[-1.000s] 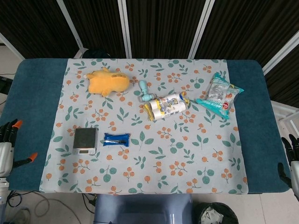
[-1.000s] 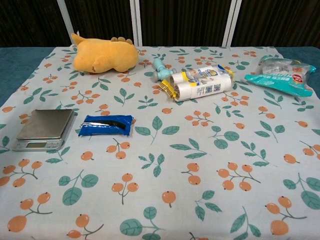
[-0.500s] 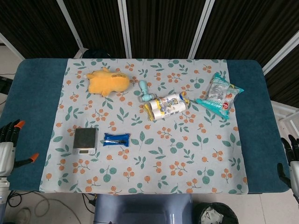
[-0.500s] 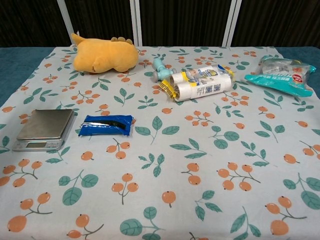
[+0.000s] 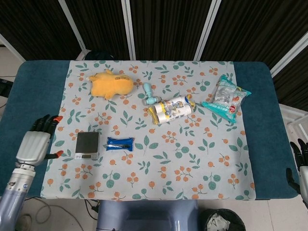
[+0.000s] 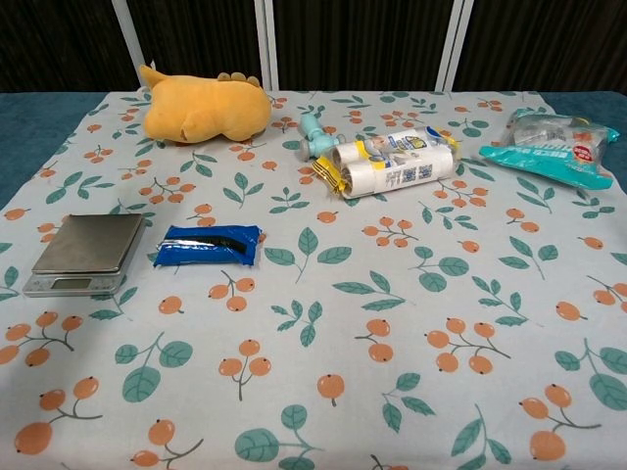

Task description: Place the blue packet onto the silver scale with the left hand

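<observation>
Fingers spread and holding nothing, left robot hand [image 5: 36,143] hovers just left of silver scale [image 5: 87,145].

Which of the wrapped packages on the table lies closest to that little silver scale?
The blue packet, lying flat just right of the silver scale. The teal snack bag and the white-and-yellow roll pack sit much farther off.

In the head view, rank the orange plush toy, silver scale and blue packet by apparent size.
1. orange plush toy, clearly largest.
2. silver scale.
3. blue packet, about as long as the scale but much narrower.
</observation>
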Controlling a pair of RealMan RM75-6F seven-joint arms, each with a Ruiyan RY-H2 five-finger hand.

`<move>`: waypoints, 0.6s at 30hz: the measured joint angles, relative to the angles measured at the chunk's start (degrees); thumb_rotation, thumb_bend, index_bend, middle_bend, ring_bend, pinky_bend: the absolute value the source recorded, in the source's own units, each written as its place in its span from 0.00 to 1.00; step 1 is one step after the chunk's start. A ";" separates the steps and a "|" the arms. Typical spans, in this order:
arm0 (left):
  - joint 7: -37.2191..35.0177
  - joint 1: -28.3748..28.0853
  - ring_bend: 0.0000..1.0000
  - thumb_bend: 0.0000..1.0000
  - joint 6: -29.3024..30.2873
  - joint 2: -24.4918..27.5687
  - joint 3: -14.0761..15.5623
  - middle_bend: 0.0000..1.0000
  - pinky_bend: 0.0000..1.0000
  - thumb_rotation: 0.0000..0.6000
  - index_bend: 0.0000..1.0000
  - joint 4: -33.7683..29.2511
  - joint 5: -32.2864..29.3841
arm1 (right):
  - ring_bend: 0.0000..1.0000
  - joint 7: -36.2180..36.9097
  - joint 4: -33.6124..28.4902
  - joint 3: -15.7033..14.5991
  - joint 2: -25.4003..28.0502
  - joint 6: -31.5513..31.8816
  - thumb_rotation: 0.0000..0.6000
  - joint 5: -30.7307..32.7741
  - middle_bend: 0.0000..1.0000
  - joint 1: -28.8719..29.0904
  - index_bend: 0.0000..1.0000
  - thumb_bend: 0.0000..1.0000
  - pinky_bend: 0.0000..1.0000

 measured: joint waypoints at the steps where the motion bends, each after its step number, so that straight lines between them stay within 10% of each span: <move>1: 0.88 -1.05 0.05 0.06 -1.52 0.18 -0.35 0.12 0.13 1.00 0.10 -0.77 -1.19 | 0.05 -0.03 -0.01 0.01 0.00 0.00 1.00 0.03 0.05 -0.01 0.06 0.56 0.00; 18: 24.75 -22.36 0.14 0.06 -12.91 -11.56 -3.05 0.22 0.25 1.00 0.16 -1.42 -29.87 | 0.05 -0.35 -0.07 -0.10 -0.06 -0.42 1.00 0.18 0.05 0.09 0.06 0.56 0.00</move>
